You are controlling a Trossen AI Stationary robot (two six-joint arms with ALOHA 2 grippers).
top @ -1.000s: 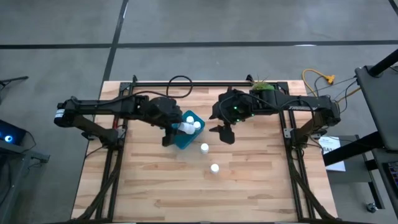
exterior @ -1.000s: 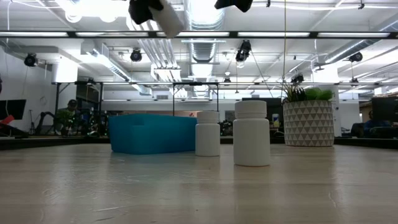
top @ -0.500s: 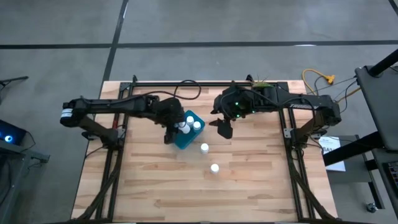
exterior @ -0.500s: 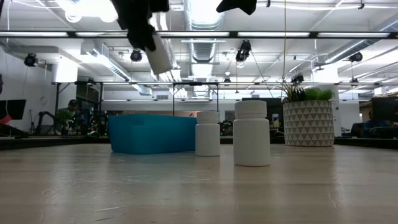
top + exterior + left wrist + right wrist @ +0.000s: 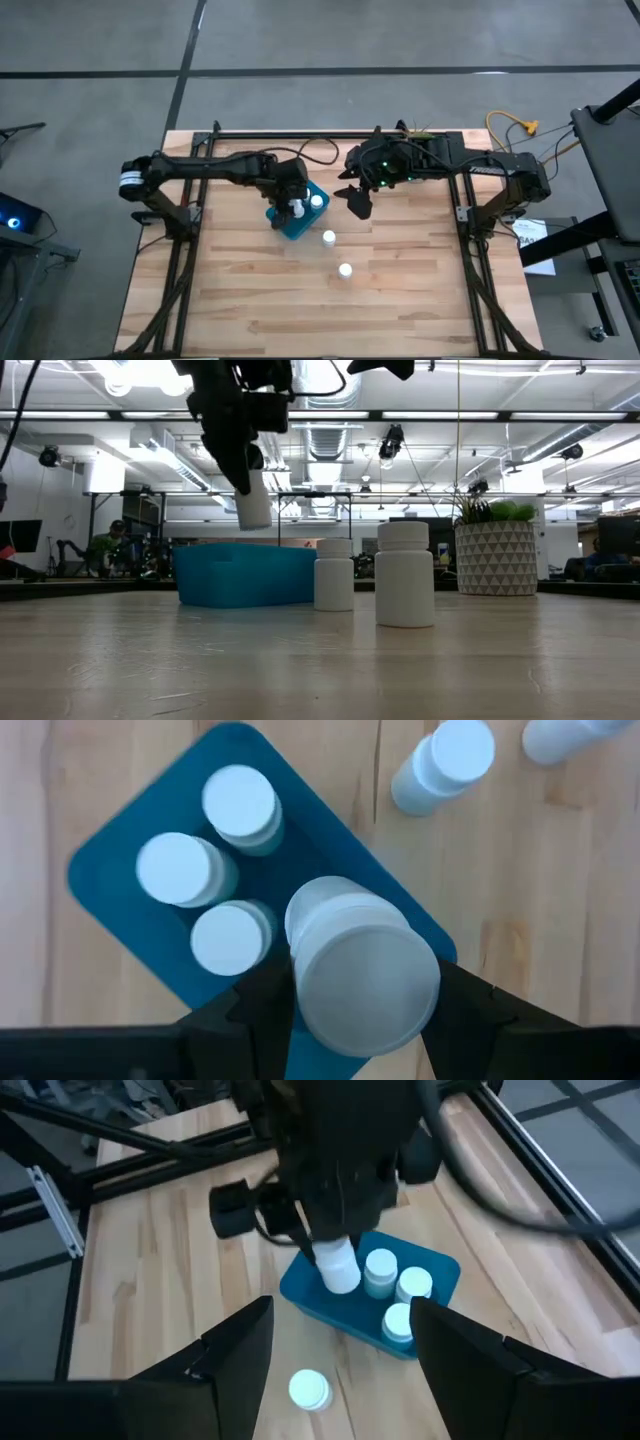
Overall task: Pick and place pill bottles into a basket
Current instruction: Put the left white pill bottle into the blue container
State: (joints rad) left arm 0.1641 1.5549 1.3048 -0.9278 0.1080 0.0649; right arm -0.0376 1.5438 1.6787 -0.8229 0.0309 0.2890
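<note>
My left gripper (image 5: 355, 1010), closed on a pill bottle (image 5: 253, 508), has come down over the basket (image 5: 297, 222); three bottles (image 5: 238, 802) stand inside, so release is near. My right gripper (image 5: 360, 205) waits open beside.

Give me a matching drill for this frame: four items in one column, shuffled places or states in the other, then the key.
Items
1. held pill bottle
2. basket
3. right gripper
4. plant pot

Places or states
A. open, hovering above the table beside the basket
B. on the table, three bottles standing inside
C. clamped in the left gripper, hanging over the basket
D. at the table's far edge, behind the right arm

Pairs: 1-C, 2-B, 3-A, 4-D
</note>
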